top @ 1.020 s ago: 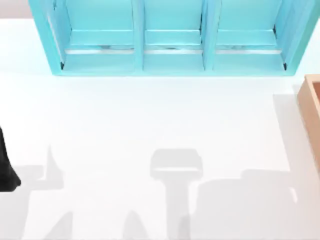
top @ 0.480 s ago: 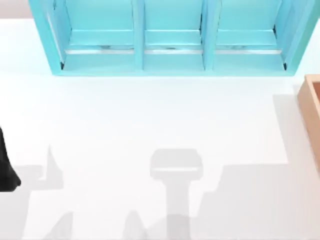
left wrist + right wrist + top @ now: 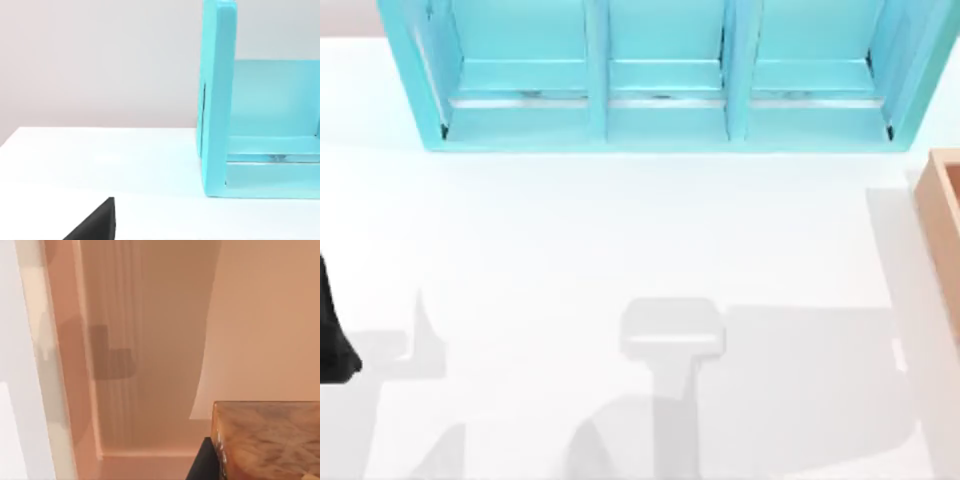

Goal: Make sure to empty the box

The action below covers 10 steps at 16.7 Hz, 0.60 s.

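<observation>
Our right claw (image 3: 210, 462) hangs inside the box (image 3: 65, 390) beside a glossy amber block (image 3: 267, 440); we cannot tell its grip. Our left claw (image 3: 95, 222) waits near the table's (image 3: 620, 230) left edge, grip unclear. The box (image 3: 942, 220) sits at the table's right edge, the turquoise shelf unit (image 3: 660, 75) along the far edge.

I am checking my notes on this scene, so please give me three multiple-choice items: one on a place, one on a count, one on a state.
1. Where is the box on the table in the top view?
A. right edge
B. left edge
C. centre

2. How many bays does the turquoise shelf unit have?
A. two
B. three
C. five

3. What does the right wrist view show inside the box?
A. water
B. a wood-grained block next to a dark finger
C. a red ball

Answers: 1 A, its tan wall is cut by the right edge. 2 B, two dividers split it. 3 B, the block lies over the box floor.
</observation>
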Each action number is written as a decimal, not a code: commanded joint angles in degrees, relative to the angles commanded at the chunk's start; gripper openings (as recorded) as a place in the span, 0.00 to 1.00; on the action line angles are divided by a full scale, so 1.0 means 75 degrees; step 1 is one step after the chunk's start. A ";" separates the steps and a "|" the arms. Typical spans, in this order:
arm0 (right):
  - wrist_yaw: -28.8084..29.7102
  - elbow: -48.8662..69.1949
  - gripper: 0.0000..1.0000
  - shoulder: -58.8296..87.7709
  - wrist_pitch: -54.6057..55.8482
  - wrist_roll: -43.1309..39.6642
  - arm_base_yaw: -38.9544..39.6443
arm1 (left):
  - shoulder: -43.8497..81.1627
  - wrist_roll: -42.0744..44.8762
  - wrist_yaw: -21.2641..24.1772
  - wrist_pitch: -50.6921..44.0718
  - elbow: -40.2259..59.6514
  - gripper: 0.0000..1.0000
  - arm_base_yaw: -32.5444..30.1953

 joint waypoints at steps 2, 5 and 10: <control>-0.0001 0.0085 0.00 0.0323 0.0167 0.0872 0.0869 | 0.0000 0.0000 0.0000 0.0000 0.0000 1.00 0.0000; 0.0001 0.0165 0.00 0.0805 0.0591 0.2567 0.2502 | 0.0000 0.0000 0.0000 0.0000 0.0000 1.00 0.0000; 0.0010 0.0140 0.00 0.1582 0.1430 0.5741 0.5717 | 0.0000 0.0000 0.0000 0.0000 0.0000 1.00 0.0000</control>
